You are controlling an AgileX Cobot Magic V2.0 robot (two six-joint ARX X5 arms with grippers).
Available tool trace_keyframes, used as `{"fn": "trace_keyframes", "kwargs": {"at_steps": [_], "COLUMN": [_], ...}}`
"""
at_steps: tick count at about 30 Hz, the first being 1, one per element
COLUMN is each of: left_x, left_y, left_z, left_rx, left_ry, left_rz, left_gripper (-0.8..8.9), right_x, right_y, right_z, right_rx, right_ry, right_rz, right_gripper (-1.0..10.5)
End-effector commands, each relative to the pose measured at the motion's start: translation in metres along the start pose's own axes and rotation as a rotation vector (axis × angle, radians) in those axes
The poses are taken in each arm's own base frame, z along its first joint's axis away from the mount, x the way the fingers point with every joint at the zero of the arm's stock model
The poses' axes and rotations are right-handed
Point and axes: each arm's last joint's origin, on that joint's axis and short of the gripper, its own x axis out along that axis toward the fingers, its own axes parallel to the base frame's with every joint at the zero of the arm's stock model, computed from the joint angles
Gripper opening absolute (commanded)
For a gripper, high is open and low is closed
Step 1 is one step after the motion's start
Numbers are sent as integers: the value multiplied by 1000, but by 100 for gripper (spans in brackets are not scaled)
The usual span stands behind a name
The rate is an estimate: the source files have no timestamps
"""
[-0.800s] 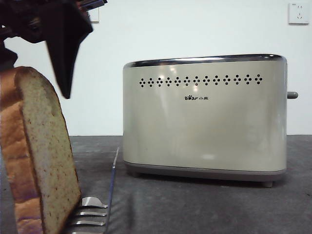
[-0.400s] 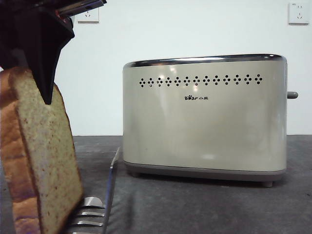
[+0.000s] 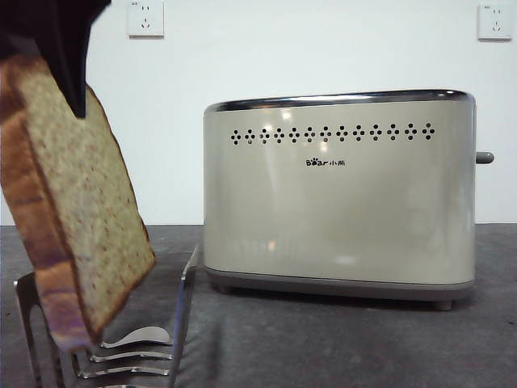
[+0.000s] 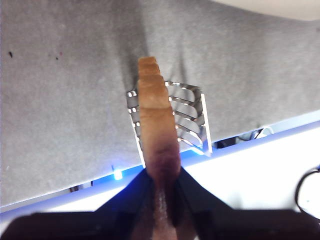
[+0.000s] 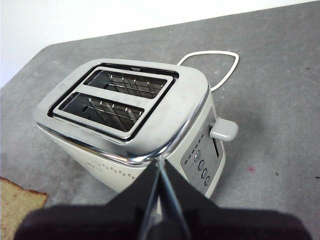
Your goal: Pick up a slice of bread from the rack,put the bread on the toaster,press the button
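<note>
Above the rack [image 3: 121, 347], left hand [image 4: 161, 182] pinches the slice of bread [image 3: 77, 202], tilted, clear of prongs; right hand [image 5: 161, 172] pressed together over the toaster [image 3: 339, 194].

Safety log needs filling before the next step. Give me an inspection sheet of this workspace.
Surface: dark grey table, small specks.
Job's things: thick wholemeal slice of bread lifted above the small shiny silver rack; glossy cream toaster, both slots bare; grey lever button up.
Clutter: nothing seen.
Grippers: left gripper clamps the slice's top; right gripper shut, hovering above the toaster.
Cables: white cord looped behind the toaster.
Surroundings: white wall, two sockets.
</note>
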Motion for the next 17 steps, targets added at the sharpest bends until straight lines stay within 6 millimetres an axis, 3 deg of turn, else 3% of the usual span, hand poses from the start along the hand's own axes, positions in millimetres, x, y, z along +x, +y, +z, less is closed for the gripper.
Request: {"fn": "trace_keyframes", "kwargs": {"at_steps": [1,9,17], "left_x": [-12,-73,-150], "left_y": [0,-11,-33], "left_z": [-6,-16,-23], "left_rx": [26,508,1077], "left_ry": [-34,-154,-459], "left_rz": [-37,-94,-98], "left_gripper": [-13,-13,-13], "right_x": [-2,-2,-2], "right_y": [1,1,1], "right_z": [2,1,-2], "right_rx": [-8,-7,4], "right_ry": [-9,-6,21], "right_rz": [4,3,-1], "right_gripper": [0,0,0]}}
